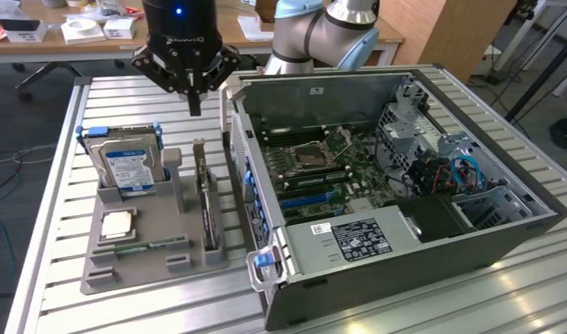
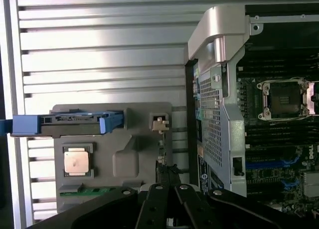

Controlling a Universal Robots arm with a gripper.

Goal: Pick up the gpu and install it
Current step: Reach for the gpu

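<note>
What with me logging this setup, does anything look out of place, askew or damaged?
Nothing stands out. The gpu stands on edge in the grey holder, the hard drive upright in its bay, the CPU flat in its recess. The gripper hangs shut above the holder, holding nothing.

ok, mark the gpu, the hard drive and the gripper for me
gpu [image 1: 207,209]: exterior view, middle of the upright card's top edge.
hard drive [image 1: 133,169]: exterior view, on its blue-white label.
gripper [image 1: 195,106]: exterior view, at the tip of its shut jaws.
</note>
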